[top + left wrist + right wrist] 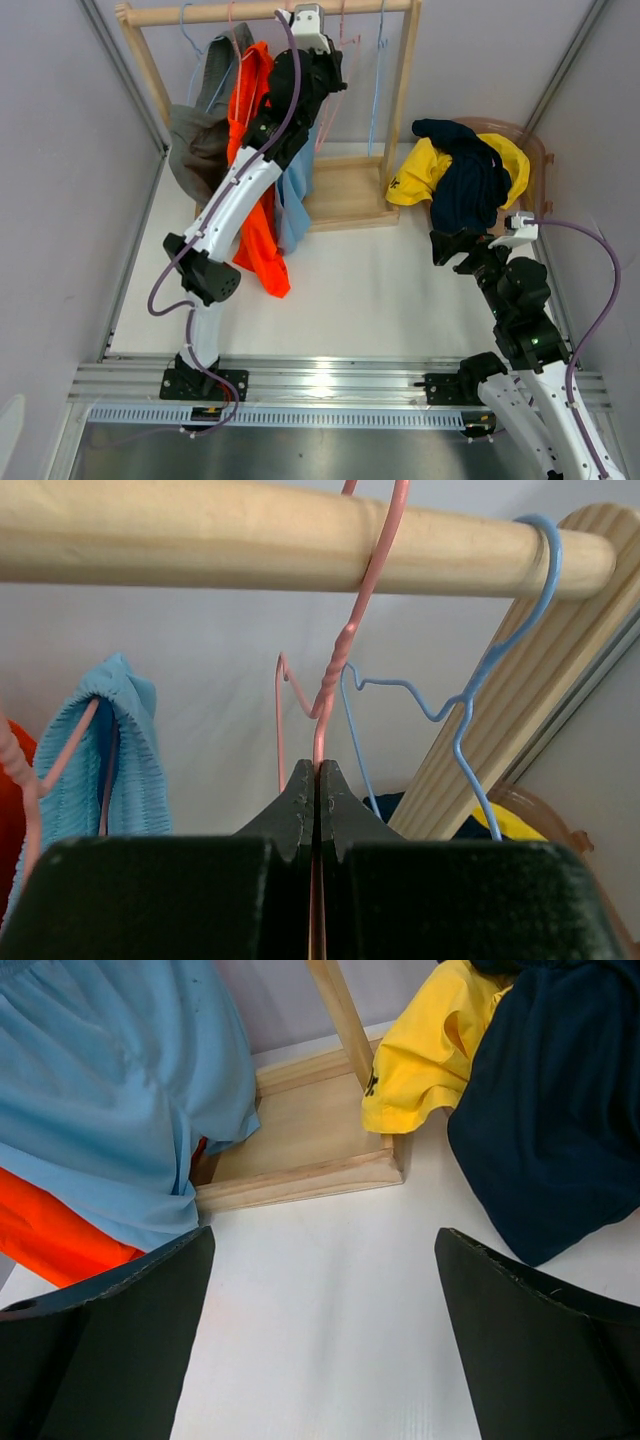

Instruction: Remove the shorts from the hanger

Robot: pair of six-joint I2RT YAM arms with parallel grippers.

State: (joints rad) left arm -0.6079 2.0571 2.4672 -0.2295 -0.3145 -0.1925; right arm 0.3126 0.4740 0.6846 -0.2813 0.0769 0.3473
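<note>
Grey shorts [195, 150], orange shorts [260, 230] and light blue shorts [295, 195] hang from the wooden rod [200, 12]. Yellow shorts [420, 170] and navy shorts [470, 185] lie heaped in a basket [535, 150] at the right. My left gripper [318, 780] is raised under the rod [200, 535] and shut on the neck of a pink wire hanger [345, 650]. The light blue shorts [110, 770] hang on pink wire just left of it. My right gripper [325, 1240] is open and empty over the table, next to the navy shorts [560, 1110] and yellow shorts [425, 1050].
An empty blue hanger [470, 695] hangs on the rod to the right of the held one, by the slanted rack post [520, 710]. The rack's wooden base [300, 1150] lies ahead of the right gripper. Walls close in both sides.
</note>
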